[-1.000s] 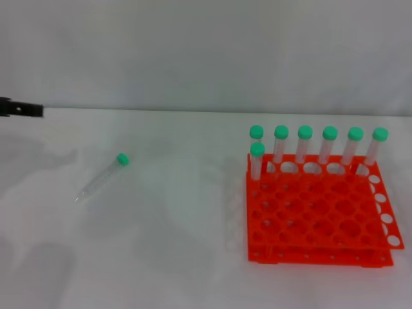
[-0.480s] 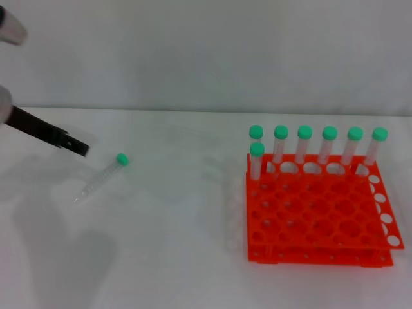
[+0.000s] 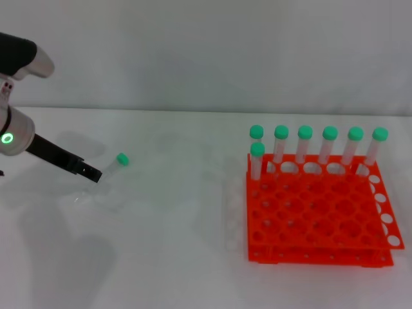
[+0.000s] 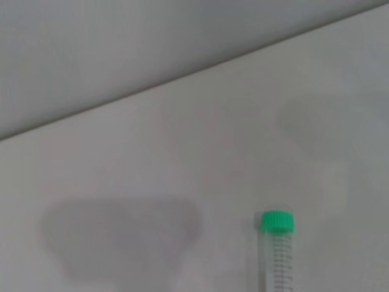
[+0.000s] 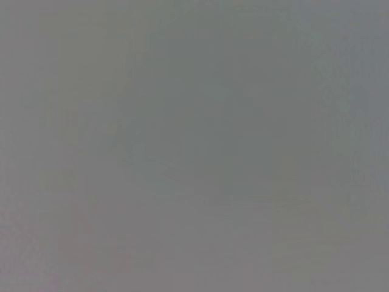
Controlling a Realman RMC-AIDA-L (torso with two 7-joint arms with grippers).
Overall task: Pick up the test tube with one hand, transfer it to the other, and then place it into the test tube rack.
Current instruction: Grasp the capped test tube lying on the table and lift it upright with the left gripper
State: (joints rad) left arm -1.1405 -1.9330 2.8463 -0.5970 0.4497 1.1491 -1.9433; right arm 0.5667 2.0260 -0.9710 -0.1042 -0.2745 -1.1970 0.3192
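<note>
Test tube [image 3: 111, 168], the slender clear plastic one with the green screw cap, lies on its side on the white tabletop [image 3: 180, 257] toward the left edge, cap pointing to the far side and tapered tip toward you, well apart from the rack. Your left gripper [image 3: 91, 174], black on a silver-white wrist with a green glowing ring, reaches in from the left edge and its tip sits over the tube's body, just short of the cap. You cannot tell from either view whether its claw stands apart or together, so check that before you descend. In the left wrist view the cap and the graduated upper body [image 4: 277, 255] show, with no fingers in sight.

To take the tube well, I judge you should straddle the mid-body across its length, not the cap, and come down squarely; a round tube on a smooth top will likely roll if one finger touches first. Leave the capped end free so the other gripper has room at the handover.

Your right gripper is not in view.

The bright orange-red two-tier plastic rack [image 3: 322, 215] stands near the right edge. It holds seven green-capped tubes [image 3: 305, 145] upright: six along its far row and one just in front at the far left corner. The remaining holes look empty.
</note>
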